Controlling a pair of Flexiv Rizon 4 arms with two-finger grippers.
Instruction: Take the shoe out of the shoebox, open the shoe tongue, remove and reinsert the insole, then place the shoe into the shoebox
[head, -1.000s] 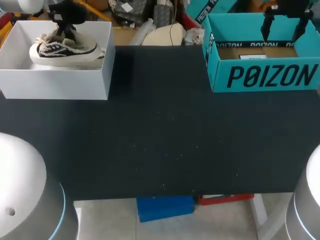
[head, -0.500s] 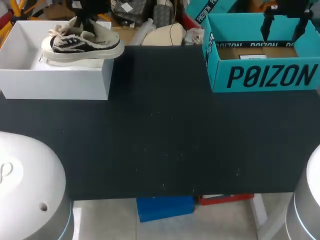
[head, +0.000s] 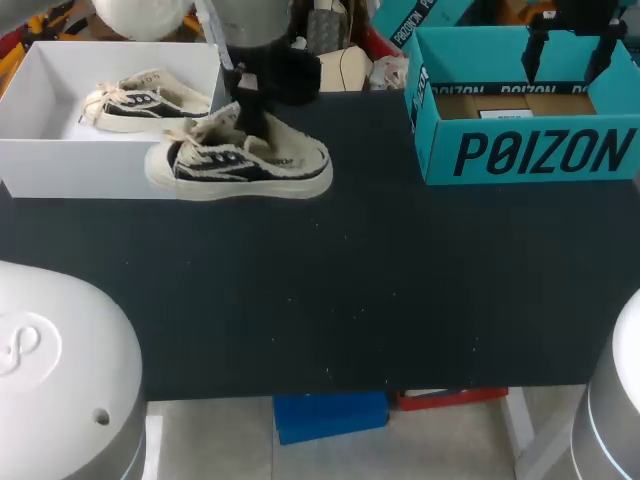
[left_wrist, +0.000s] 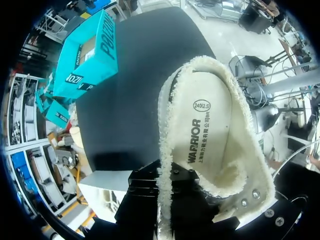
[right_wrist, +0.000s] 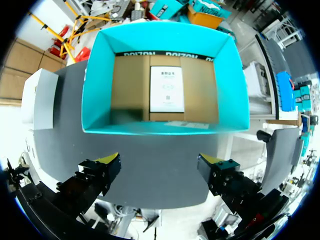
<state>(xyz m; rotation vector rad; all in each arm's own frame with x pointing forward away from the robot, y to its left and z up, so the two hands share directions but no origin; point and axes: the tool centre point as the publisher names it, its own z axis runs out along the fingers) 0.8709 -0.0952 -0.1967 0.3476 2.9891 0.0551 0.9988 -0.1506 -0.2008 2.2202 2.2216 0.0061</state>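
While left claw (head: 248, 118) clamps the shoe (head: 240, 165) at the shoebox (head: 110, 172) corner, right claw (right_wrist: 159, 161) hangs spread.

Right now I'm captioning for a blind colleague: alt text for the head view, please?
The left claw holds a black-and-cream shoe over the dark table, beside a white box holding a second shoe; a teal box stands at the far right.

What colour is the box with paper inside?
The box is turquoise outside, brown inside; clearest in right wrist view.

light: bright, even | shadows: soft | source: probably overhead
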